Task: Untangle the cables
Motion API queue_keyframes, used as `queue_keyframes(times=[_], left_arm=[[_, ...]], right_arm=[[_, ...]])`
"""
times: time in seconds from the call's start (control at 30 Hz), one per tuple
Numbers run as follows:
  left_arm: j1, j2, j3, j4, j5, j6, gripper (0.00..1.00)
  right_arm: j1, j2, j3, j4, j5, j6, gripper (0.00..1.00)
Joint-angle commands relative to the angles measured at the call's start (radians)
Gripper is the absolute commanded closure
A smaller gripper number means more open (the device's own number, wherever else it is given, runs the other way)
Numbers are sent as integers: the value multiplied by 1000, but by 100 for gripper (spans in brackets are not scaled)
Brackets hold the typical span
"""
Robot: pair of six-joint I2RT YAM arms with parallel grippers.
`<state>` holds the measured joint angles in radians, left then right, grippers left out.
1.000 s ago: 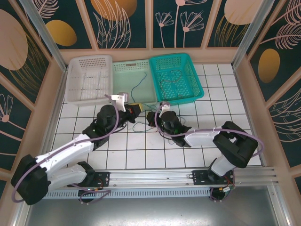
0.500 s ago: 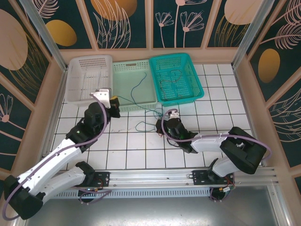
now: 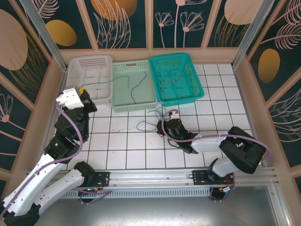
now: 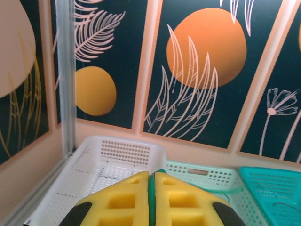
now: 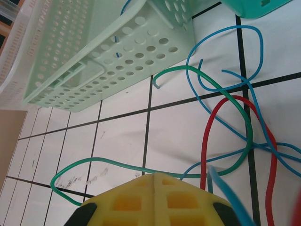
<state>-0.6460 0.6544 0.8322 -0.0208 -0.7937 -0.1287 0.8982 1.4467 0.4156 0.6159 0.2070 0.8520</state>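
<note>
**Cable knot: right arm parked on it, left arm way off by the white basket**

Top view: the left pincer [image 3: 81,89] is seen raised over the near corner of the white basket [image 3: 89,63], well apart from the knot. A thin green cable [image 3: 101,83] is strung from it, running left to right across that basket toward the pale green basket [image 3: 134,106]. The loose tangle [image 3: 157,113] is spread on the worktop [image 3: 122,150] just in front of the pale green basket. The right pincer [image 3: 170,114] is set low, just beside it, so the right arm is judged far nearer. A dark cable [image 3: 171,80] is lying in the teal basket [image 3: 178,100].

Left wrist: the yellow pads [image 4: 122,202] are shut, with a green strip pinched between them, taken to be that green cable.

Right wrist: the yellow pads here are pressed together too; whether anything is caught can't be told. The red cable [image 5: 235,97], blue cable [image 5: 240,27] and a green loop [image 5: 188,67] are crossed over each other straight ahead and a bit right, mostly laid lengthwise away from the pincer. A sideways pull is probably what's called for.
</note>
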Motion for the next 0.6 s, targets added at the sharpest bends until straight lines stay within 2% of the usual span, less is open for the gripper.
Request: queue_keyframes(times=[0.0, 0.2, 0.33, 0.43, 0.57], left_arm=[[7, 7, 4, 94, -68, 97, 100], [23, 54, 1, 183, -114, 177, 100], [52, 88, -14, 244, -104, 200, 100], [99, 130, -6, 250, -59, 179, 100], [209, 198, 19, 228, 17, 121, 100]], right_arm=[[-4, 16, 3, 12, -20, 6, 100], [-4, 20, 8, 22, -41, -5, 100], [-4, 20, 4, 29, -45, -8, 100], [-4, 20, 5, 33, -50, -14, 100], [-3, 19, 6, 34, -57, -26, 100]])
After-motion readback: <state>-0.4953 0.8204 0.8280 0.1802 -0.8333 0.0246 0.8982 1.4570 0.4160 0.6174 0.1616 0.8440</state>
